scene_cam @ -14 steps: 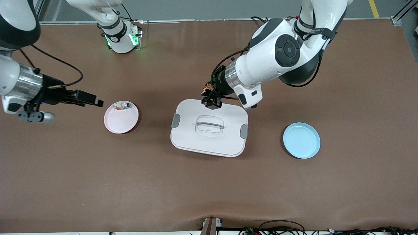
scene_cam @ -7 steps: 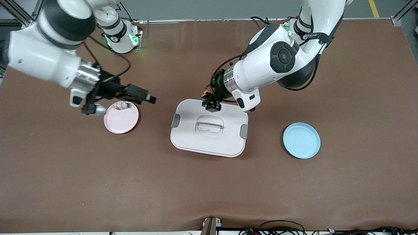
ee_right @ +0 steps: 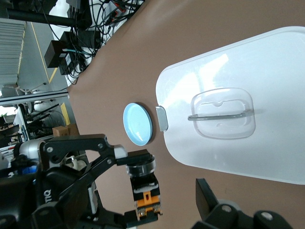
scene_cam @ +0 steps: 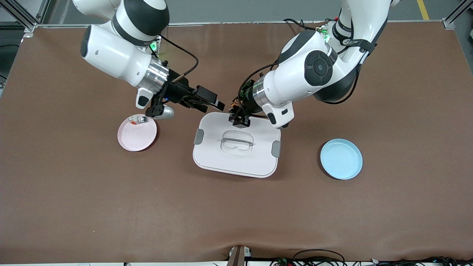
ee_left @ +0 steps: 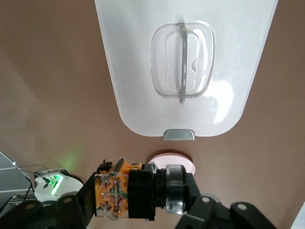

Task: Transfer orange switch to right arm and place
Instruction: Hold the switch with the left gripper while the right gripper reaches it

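Observation:
My left gripper [scene_cam: 238,117] is shut on the orange switch [scene_cam: 233,101] and holds it in the air over the edge of the white lid [scene_cam: 255,162] that is farther from the front camera. In the left wrist view the switch [ee_left: 136,194] lies crosswise between the fingers, with its tan-orange block at one end and its black body and silver ring at the other. My right gripper [scene_cam: 215,103] is open and level with the switch, close beside it on the right arm's side. The right wrist view shows the held switch [ee_right: 145,183] and one right finger [ee_right: 206,196] beside it.
A pink plate [scene_cam: 136,138] holding a small grey-white part [scene_cam: 138,119] sits toward the right arm's end. A blue plate [scene_cam: 341,159] sits toward the left arm's end. The white lid has a clear handle [scene_cam: 237,141] and grey clips.
My right arm has swung from its end of the table, past the pink plate, to just beside the held switch. The left gripper has barely shifted and keeps its hold.

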Action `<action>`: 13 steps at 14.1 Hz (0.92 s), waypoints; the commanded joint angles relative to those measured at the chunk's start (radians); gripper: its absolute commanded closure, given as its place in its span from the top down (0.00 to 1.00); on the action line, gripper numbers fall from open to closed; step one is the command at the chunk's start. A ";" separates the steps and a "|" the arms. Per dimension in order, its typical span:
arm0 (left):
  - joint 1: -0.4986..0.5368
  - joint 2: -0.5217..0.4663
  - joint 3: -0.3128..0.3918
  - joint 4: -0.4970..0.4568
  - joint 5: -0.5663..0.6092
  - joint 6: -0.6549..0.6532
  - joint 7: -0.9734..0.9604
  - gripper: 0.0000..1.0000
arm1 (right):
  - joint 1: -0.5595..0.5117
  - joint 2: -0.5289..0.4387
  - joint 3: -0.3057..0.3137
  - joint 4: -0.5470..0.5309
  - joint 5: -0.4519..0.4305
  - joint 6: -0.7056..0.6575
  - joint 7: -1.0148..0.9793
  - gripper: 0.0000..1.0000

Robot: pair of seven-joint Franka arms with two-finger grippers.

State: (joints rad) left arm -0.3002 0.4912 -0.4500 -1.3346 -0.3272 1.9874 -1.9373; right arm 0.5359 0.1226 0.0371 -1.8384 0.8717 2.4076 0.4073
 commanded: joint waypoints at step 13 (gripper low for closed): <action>-0.014 0.000 0.010 0.023 0.027 0.001 -0.017 0.00 | 0.162 -0.015 -0.013 -0.097 0.084 0.199 -0.051 1.00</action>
State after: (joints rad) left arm -0.3002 0.4905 -0.4495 -1.3285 -0.3220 1.9855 -1.9372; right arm 0.6747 0.1262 0.0341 -1.9191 0.9257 2.5952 0.3946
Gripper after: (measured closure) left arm 0.278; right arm 0.000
